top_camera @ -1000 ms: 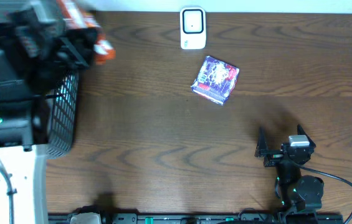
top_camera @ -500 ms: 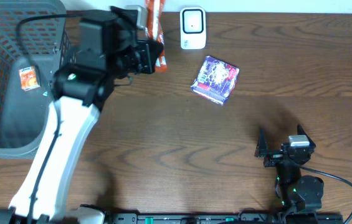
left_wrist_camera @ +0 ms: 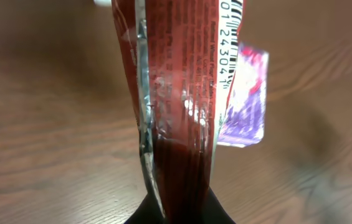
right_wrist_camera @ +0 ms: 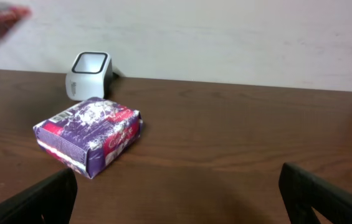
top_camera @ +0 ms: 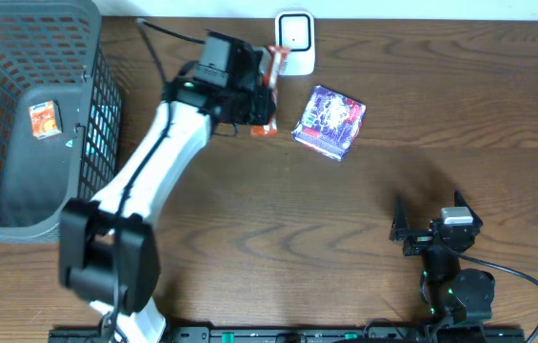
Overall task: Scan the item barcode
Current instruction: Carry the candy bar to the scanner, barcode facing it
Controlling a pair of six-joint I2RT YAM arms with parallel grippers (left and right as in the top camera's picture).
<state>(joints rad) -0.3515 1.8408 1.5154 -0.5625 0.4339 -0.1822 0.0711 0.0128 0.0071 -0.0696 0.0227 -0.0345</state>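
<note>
Red packet point(left_wrist_camera: 176, 112): partial digit string "0124304" printed beside the barcode point(left_wrist_camera: 233, 14) at its far end. Purple box point(right_wrist_camera: 91, 134): lettering not legible.

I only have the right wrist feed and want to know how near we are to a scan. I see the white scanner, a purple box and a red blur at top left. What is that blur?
Observer: It is a red packet, pinched in the left hand.
Operator: Where is it relative to the scanner?
Observer: From overhead, its far end reaches close to the scanner, and the purple box lies just to its right.
Operator: Is a barcode showing?
Observer: Yes, the left wrist view shows a barcode at the packet's far end, away from the fingers.
Operator: Anything else around?
Observer: A grey basket at the table's left holds a small orange item.
</note>
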